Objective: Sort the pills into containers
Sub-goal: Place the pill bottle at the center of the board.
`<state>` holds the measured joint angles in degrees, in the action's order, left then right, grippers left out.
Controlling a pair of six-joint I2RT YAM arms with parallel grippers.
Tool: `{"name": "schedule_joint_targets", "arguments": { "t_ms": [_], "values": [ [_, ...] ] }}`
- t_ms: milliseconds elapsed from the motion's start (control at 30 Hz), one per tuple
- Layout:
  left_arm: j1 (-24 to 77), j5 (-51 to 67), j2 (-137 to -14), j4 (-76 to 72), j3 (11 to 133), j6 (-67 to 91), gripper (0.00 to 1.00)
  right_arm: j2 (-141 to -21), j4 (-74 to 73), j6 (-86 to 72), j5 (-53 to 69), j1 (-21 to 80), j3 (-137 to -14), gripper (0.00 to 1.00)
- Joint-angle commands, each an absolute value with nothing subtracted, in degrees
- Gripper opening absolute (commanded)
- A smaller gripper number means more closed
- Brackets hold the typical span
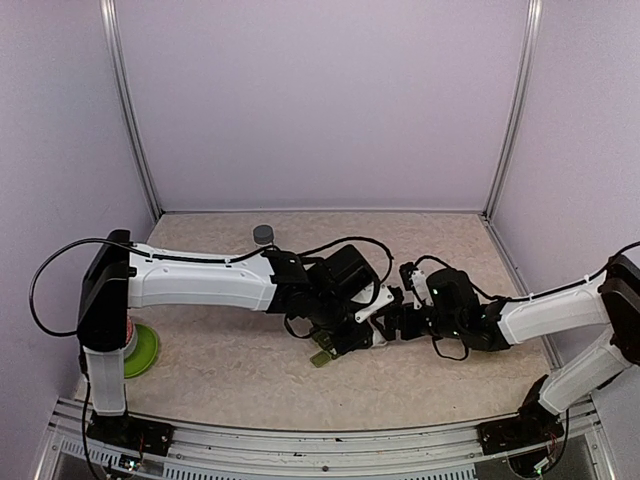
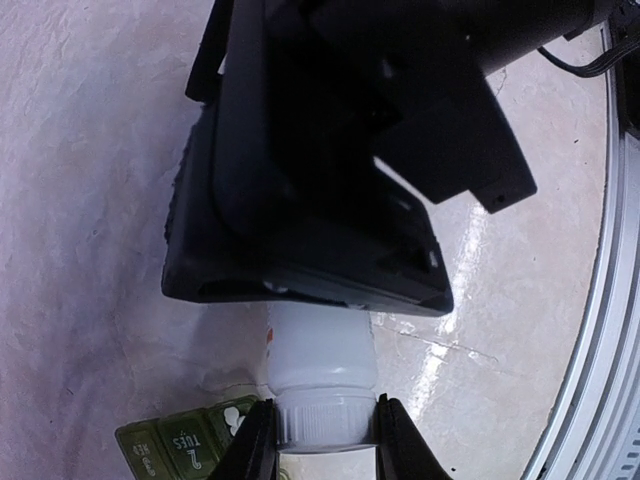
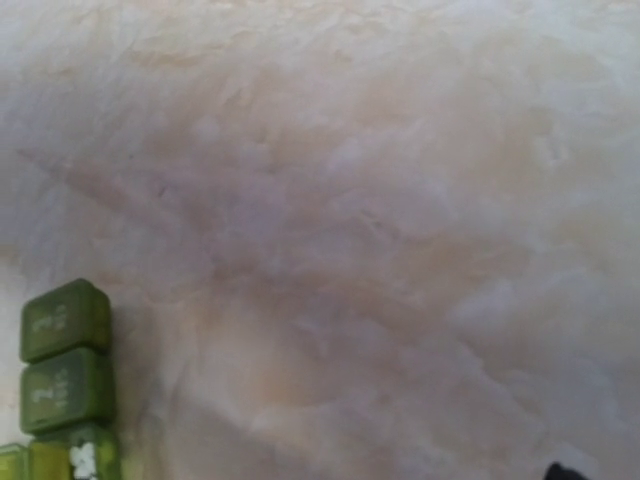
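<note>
My left gripper [image 2: 325, 445] is shut on the ribbed cap of a white pill bottle [image 2: 320, 365], held tilted just above the table. The olive-green pill box [image 2: 175, 445] lies beside the bottle's cap, with white pills [image 2: 238, 418] in one open compartment. In the top view, the bottle [image 1: 372, 306] sits between my left gripper [image 1: 350, 332] and right gripper [image 1: 395, 322], with the pill box [image 1: 322, 356] just in front. The right gripper's black body hides the bottle's base. The right wrist view shows the pill box [image 3: 65, 365] at lower left, not its own fingers.
A grey-capped bottle stands at the back of the table. A round lime-green bowl [image 1: 142, 350] sits at the left by the left arm's base. Purple walls enclose the table; a metal rail [image 1: 320, 438] runs along the near edge.
</note>
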<state>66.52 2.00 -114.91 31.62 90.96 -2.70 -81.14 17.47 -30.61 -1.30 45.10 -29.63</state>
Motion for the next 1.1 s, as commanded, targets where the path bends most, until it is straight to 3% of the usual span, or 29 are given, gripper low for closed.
{"name": "schedule_joint_targets", "arguments": {
  "t_ms": [0, 767, 1067],
  "values": [
    [66.8, 2.85, -116.5, 32.46, 93.43, -1.54, 0.13, -83.37, 21.1, -31.9, 0.36, 46.42, -30.87, 0.96],
    [66.66, 2.57, -119.4, 31.48, 95.31, 1.95, 0.24, -89.31, 25.09, -33.45, 0.98, 48.14, -28.16, 0.95],
    [66.68, -1.12, -121.75, 37.42, 98.61, 1.72, 0.28, -90.14, 28.19, -34.26, 2.95, 48.15, -26.81, 0.88]
  ]
}}
